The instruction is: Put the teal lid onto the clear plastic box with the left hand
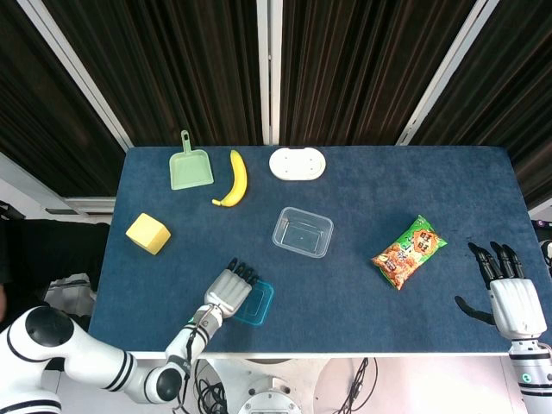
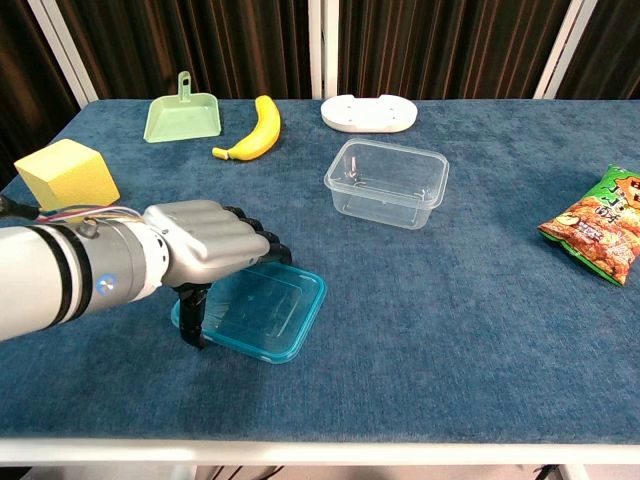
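Note:
The teal lid (image 1: 260, 304) (image 2: 268, 314) lies near the table's front edge, left of centre. My left hand (image 1: 228, 294) (image 2: 206, 246) covers its left part, with the fingers curled over the top and the thumb down against its near-left edge, gripping it. The clear plastic box (image 1: 281, 227) (image 2: 385, 209) stands empty and open-topped in the middle of the table, farther back and to the right of the lid. My right hand (image 1: 507, 298) hovers at the far right front corner with its fingers spread and nothing in it; only the head view shows it.
A yellow cube (image 1: 147, 233) (image 2: 66, 172) sits at the left. Along the back are a green dustpan (image 1: 191, 166) (image 2: 183, 115), a banana (image 1: 235, 179) (image 2: 255, 130) and a white oval tray (image 1: 297, 163) (image 2: 368, 112). A green snack bag (image 1: 409, 252) (image 2: 598, 238) lies at the right.

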You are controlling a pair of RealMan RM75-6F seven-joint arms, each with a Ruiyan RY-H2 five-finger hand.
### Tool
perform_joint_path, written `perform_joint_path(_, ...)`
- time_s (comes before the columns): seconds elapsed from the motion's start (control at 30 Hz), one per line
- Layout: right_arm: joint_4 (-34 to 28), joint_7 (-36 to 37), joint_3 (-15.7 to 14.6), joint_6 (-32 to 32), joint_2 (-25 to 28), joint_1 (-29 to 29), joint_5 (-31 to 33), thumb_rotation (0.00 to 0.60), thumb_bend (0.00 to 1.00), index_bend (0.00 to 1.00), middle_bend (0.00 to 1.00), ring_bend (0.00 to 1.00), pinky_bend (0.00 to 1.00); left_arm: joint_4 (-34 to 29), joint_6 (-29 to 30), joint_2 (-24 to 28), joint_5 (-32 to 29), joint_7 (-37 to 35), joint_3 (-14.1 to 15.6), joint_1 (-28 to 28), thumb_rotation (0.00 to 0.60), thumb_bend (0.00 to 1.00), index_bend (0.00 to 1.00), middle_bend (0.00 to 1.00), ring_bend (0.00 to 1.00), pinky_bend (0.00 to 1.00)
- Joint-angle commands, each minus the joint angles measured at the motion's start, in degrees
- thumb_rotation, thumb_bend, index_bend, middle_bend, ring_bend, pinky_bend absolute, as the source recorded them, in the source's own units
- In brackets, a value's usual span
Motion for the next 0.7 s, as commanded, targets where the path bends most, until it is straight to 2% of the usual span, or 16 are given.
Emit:
perform_joint_path(0.03, 0.0, 0.0, 0.0, 0.1, 0.0, 0.0, -0.1, 0.6, 0.13, 0.01, 0.16, 0.0, 0.0, -0.1, -1.3, 1.2, 3.9, -2.9, 0.2, 0.6, 0.6, 0.18, 0.32, 0.31, 0.21, 0.16)
perform_joint_path(0.1, 0.0, 0.0, 0.0, 0.2, 0.1, -0.1, -0.1, 0.6, 0.13, 0.01, 0.16, 0.0, 0.0, -0.6, -2.3, 2.5, 5.4, -4.0, 0.0, 0.5, 0.6, 0.22, 0.34, 0.35, 0.24, 0.19)
perform_joint_path(0.23, -0.2, -0.1, 0.0, 0.5, 0.3, -0.2, -0.2, 0.6, 0.13, 0.01, 0.16, 0.0, 0.0, -2.2, -3.5, 6.4, 8.1, -5.6, -1.5, -0.4, 0.6, 0.26, 0.35, 0.37, 0.25, 0.2)
perform_joint_path(0.4, -0.6, -0.6, -0.1, 0.9, 0.5, -0.3, -0.6, 0.6, 0.13, 0.01, 0.16, 0.0, 0.0, -0.8, -6.7, 10.4, 7.4, -6.6, -6.3, -4.0, 0.6, 0.26, 0.35, 0.37, 0.25, 0.2)
perform_joint_path(0.53, -1.3, -1.3, -0.2, 1.2, 0.6, -0.5, -0.8, 0.6, 0.13, 0.01, 0.16, 0.0, 0.0, 5.7, -11.7, 9.7, 3.9, -6.7, -10.1, -8.9, 0.6, 0.26, 0.35, 0.36, 0.25, 0.2)
perform_joint_path(0.7, -2.2, -2.2, -0.2, 1.2, 0.9, -0.8, -0.4, 0.6, 0.13, 0.01, 0.16, 0.0, 0.0, 15.0, -18.0, 5.8, -1.2, -5.9, -12.2, -15.5, 0.598, 0.27, 0.35, 0.36, 0.25, 0.19)
